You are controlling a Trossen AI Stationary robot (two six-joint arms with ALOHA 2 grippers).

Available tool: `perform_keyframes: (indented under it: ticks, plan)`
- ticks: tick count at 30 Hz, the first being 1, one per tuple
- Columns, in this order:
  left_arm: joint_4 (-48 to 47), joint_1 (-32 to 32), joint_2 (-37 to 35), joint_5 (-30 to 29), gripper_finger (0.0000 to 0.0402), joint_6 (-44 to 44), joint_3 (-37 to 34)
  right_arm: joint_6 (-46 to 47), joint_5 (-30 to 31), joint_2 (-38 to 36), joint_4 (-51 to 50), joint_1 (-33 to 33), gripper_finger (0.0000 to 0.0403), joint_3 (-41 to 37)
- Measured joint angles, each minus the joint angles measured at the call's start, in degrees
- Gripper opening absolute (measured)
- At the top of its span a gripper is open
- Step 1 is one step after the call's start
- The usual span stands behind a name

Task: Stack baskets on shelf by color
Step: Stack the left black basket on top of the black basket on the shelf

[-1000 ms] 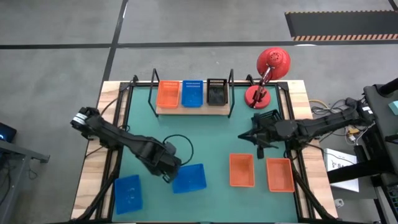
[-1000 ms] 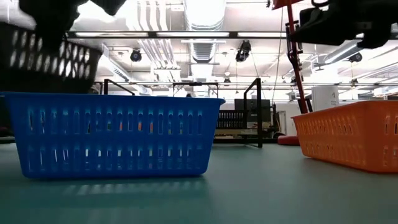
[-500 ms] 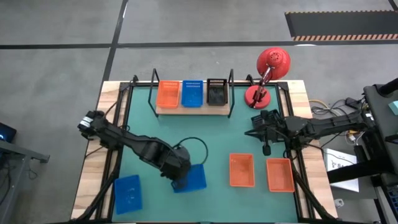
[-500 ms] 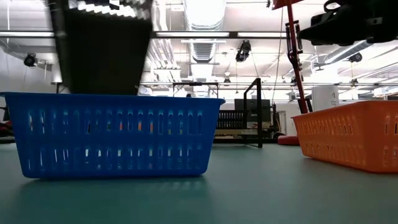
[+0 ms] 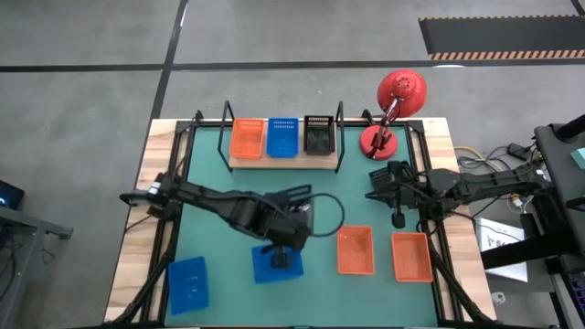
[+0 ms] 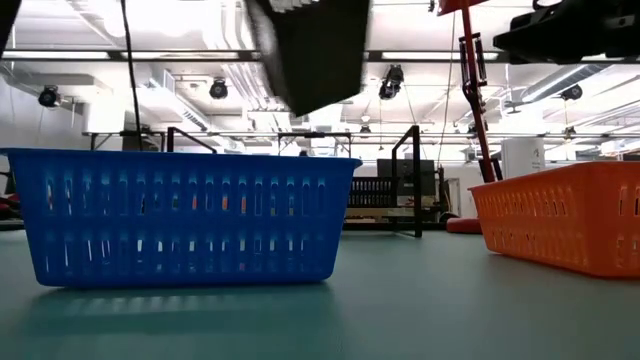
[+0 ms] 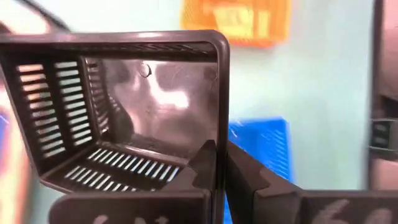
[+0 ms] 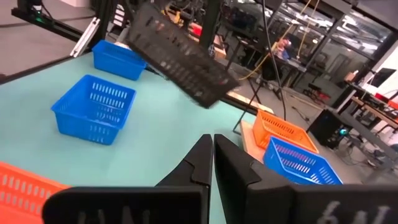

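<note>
My left gripper (image 7: pixel 221 168) is shut on a black basket (image 5: pixel 296 213), held in the air above the mat's middle, over a blue basket (image 5: pixel 277 263) that sits on its bottom. The low view shows the black basket (image 6: pixel 315 50) tilted, high above the blue basket (image 6: pixel 180 215). A second blue basket (image 5: pixel 188 283) and two orange baskets (image 5: pixel 355 249) (image 5: pixel 411 256) lie on the mat. The shelf (image 5: pixel 281 160) at the far edge carries one orange, one blue and one black basket. My right gripper (image 8: pixel 212 155) is shut and holds nothing, at the right side. My left gripper pinches one side wall of the black basket at its rim (image 7: pixel 219 134), with one finger (image 7: pixel 202 165) inside the basket and the other (image 7: pixel 245 177) outside. The fingers slant steeply down from the table's left. The basket is lifted clear and tilted, its opening turned toward the wrist.
A red desk lamp (image 5: pixel 393 105) stands at the far right corner, next to the shelf's black wire upright (image 5: pixel 339 137). A cable loops beside the left arm (image 5: pixel 324 212). Open green mat lies between the shelf and the baskets.
My left gripper has carried the black basket up and toward the table's right, from beside the blue basket to above it. The wrist has rolled, so the basket has turned about and tipped. My right gripper has drawn back slightly toward the right edge, still shut.
</note>
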Motion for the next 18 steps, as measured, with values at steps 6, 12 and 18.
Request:
perform_keyframes:
  ticks: [6,12,18]
  plan:
    - [0.4,4.2,1.3,-5.6,0.0,15.8,2.2,0.7,0.0,-1.8,-0.3,0.0,0.0009,0.0]
    - [0.8,9.7,1.3,-13.3,0.0,26.7,1.5,1.1,0.6,-3.2,-2.2,0.0,0.0009,0.0]
    - [0.8,17.3,1.3,-13.7,0.0,31.2,0.3,1.6,0.6,-3.3,-2.8,0.0,0.0009,0.0]
